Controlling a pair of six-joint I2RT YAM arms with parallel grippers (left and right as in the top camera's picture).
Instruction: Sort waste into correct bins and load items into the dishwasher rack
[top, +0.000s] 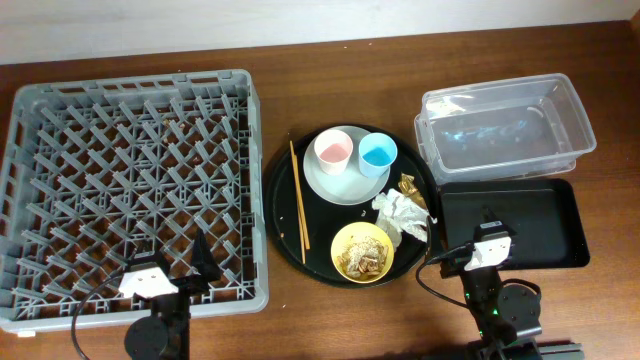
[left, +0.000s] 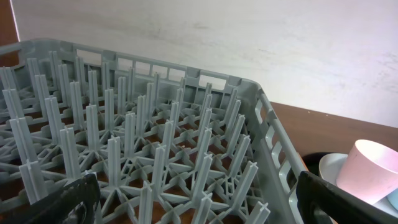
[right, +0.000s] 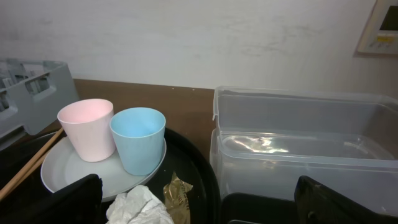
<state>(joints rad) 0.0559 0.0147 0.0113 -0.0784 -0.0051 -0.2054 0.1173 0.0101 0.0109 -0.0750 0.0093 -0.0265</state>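
The grey dishwasher rack (top: 130, 190) fills the left and stands empty. On the round black tray (top: 283, 225) sit the pale plate (top: 345, 185) with the pink cup (top: 333, 152) and blue cup (top: 378, 153), the chopsticks (top: 298, 200), the yellow bowl (top: 362, 252) with brown scraps, the white napkin (top: 400, 217) and the gold wrapper (top: 410, 186). The clear tub (top: 505, 125) and black rectangular tray (top: 520, 225) are at right. My left gripper (left: 199, 202) is open over the rack's near right corner. My right gripper (right: 199, 202) is open near the napkin (right: 140, 208) and wrapper (right: 177, 194).
The wooden table edge runs along the front, where both arm bases stand. A pale wall shows behind the table in both wrist views. The clear tub (right: 305, 143) looks like two nested tubs.
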